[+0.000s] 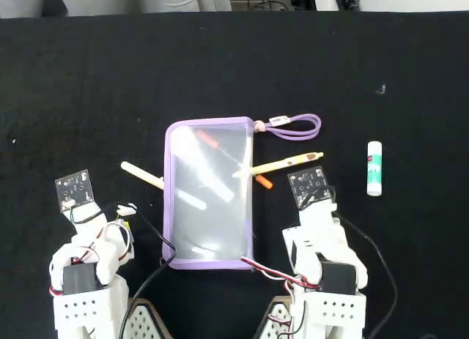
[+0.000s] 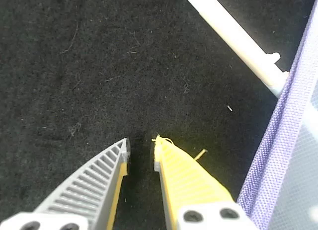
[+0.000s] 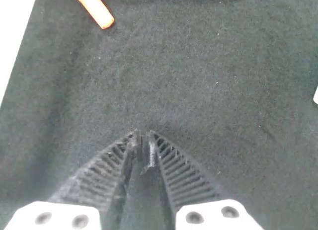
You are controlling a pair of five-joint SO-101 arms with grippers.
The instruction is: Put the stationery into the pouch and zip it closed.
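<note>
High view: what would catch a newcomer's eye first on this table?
The clear pouch with purple edging lies at the middle of the black table, a cream pen and a yellow pen sticking out at its two sides. A white and green glue stick lies alone to its right.

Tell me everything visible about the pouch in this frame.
The pouch is a flat rectangle with a clear, glossy front and purple fabric border, lying on the black table. A purple loop trails from one corner. A cream pen and a yellow pen poke past opposite long sides; zip state unclear.
</note>
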